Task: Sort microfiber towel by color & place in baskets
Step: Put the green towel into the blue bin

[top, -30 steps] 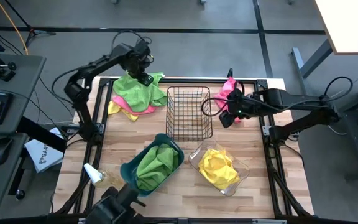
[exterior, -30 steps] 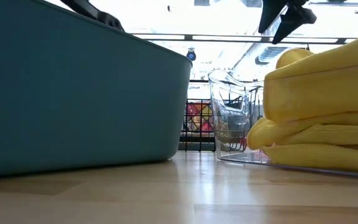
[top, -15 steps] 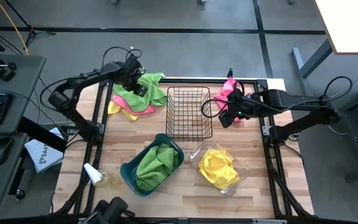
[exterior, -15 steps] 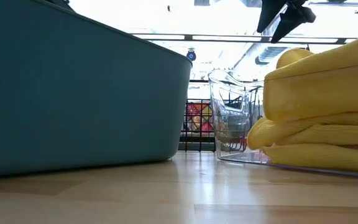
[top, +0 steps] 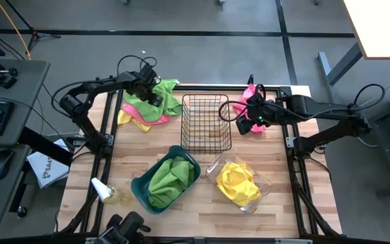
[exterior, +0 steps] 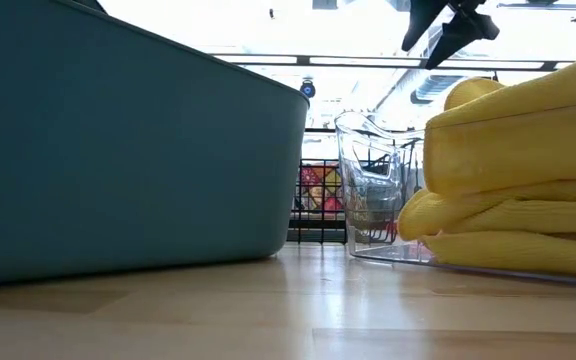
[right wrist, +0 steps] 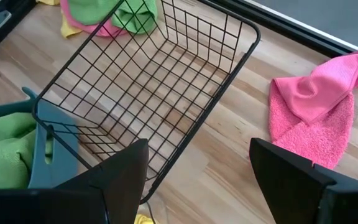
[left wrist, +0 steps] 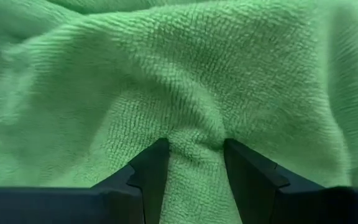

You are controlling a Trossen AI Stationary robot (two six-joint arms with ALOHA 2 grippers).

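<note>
At the table's far left lies a heap of towels: a green towel [top: 168, 100] on top of pink [top: 149, 118] and yellow [top: 124, 119] ones. My left gripper [top: 152, 95] points down into the green towel [left wrist: 185, 74], closing. The black wire basket [top: 206, 122] stands in the middle with nothing in it. A teal bin [top: 141, 184] holds a green towel and a clear bin [top: 212, 171] a yellow one. My right gripper [right wrist: 197, 146] hangs open between the wire basket [right wrist: 148, 81] and a pink towel [right wrist: 316, 106], holding nothing. My left gripper comes at the green towel from above, pointing steeply down. Both fingertips [left wrist: 157, 158] press into the top of the cloth, and a raised ridge of it [left wrist: 194, 140] stands between them. The towel lies on the heap; how many layers the ridge has I cannot tell.
A small bottle [top: 103, 190] lies at the near left corner. The pink towel [top: 250, 95] lies at the far right, beside my right gripper [top: 250, 123]. In the low view the teal bin [exterior: 118, 150] and the clear bin [exterior: 368, 200] with its yellow towel [exterior: 518, 180] fill the front.
My left gripper has come down onto the green towel at the far left and has rolled a little; its arm has folded lower over the table's left edge. The towel heap lies where it did.
</note>
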